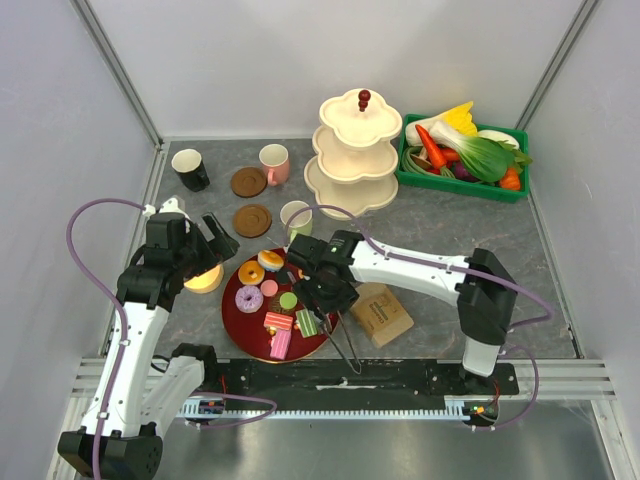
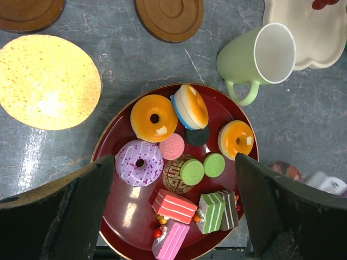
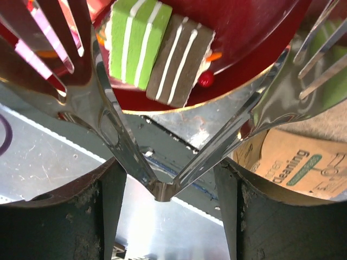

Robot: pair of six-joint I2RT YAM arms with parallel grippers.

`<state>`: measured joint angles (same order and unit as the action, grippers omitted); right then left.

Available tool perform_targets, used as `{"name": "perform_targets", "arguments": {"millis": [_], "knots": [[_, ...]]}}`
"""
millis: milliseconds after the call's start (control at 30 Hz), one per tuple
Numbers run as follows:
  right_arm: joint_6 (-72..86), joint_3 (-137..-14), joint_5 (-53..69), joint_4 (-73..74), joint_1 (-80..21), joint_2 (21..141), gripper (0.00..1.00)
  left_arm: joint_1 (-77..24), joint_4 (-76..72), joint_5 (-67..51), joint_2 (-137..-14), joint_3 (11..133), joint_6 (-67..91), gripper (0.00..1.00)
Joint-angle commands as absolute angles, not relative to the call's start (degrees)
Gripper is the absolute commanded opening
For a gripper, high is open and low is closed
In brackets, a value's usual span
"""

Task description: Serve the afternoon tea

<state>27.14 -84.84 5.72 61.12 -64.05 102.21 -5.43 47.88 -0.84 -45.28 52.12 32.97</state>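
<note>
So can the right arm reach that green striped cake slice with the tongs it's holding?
Probably yes. The right gripper holds the tongs open over the red plate, and the green striped cake slice lies between their tips, nothing on top. The brown slice touching it may come along.

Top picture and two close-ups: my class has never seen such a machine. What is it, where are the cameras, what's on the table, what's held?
Two robot arms are bolted at the table's near edge. One camera looks down from above; each close-up comes from a wrist camera. On the table: a red plate of toy pastries, mugs, coasters, a tiered stand, a crate of toy vegetables. The left pincer hangs open above the plate, empty. The right pincer grips metal tongs.
</note>
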Motion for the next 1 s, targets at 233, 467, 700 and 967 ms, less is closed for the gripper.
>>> {"name": "perform_targets", "arguments": {"millis": [233, 467, 700, 967], "knots": [[25.05, -90.79, 5.01, 57.04, -60.73, 108.19, 0.71, -5.10, 46.85, -2.37, -45.70, 52.56, 30.94, 0.98], [20.75, -99.30, 2.73, 59.14, -60.73, 113.63, 0.71, -5.18, 46.84, -2.37, -46.05, 52.73, 31.03, 0.98], [18.02, -106.52, -1.04, 63.72, -60.82, 118.83, 0.70, -5.10, 46.85, -2.02, -46.14, 52.82, 30.67, 0.98], [23.54, -90.82, -6.40, 54.51, -61.52, 106.19, 0.73, -5.10, 46.93, -2.11, -45.97, 52.65, 30.59, 0.98]]}}
